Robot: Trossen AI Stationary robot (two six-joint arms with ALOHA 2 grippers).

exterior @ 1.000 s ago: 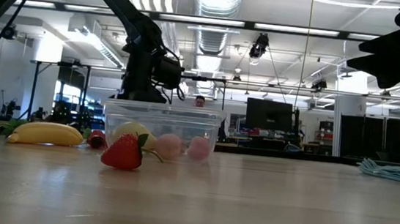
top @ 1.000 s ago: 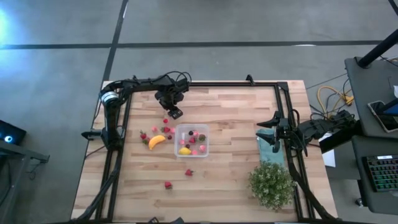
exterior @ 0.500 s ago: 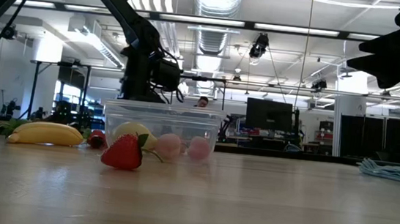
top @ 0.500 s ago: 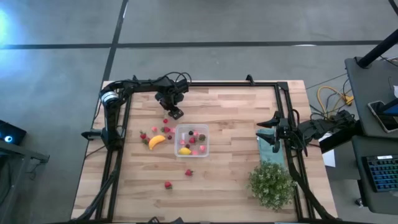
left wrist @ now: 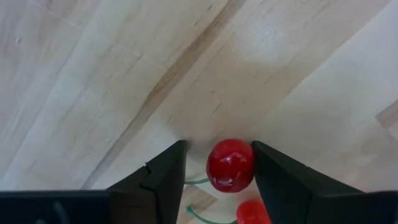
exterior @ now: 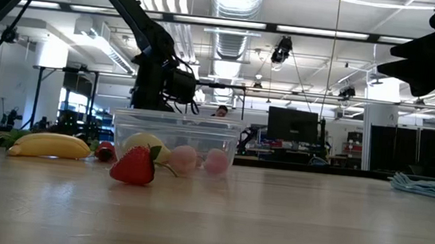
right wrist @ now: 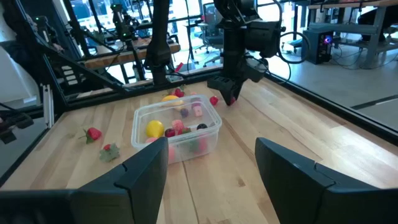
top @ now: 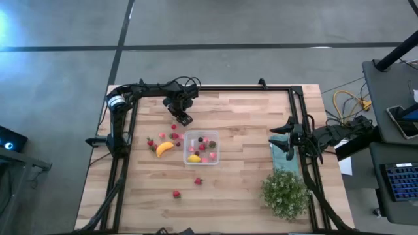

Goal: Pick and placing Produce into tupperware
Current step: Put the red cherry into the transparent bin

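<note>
Clearly the left gripper (left wrist: 217, 171), fingers apart, straddles a glossy red cherry (left wrist: 231, 165) at lower centre; small, light and slippery, best pinched across its round middle.

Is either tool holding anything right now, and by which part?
Nothing is held. The left tool is open, its fingers on either side of a red cherry without touching. The right tool is open and empty.

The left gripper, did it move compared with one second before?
Yes, slightly. The left gripper lowered a little toward the table, without shifting sideways.
</note>
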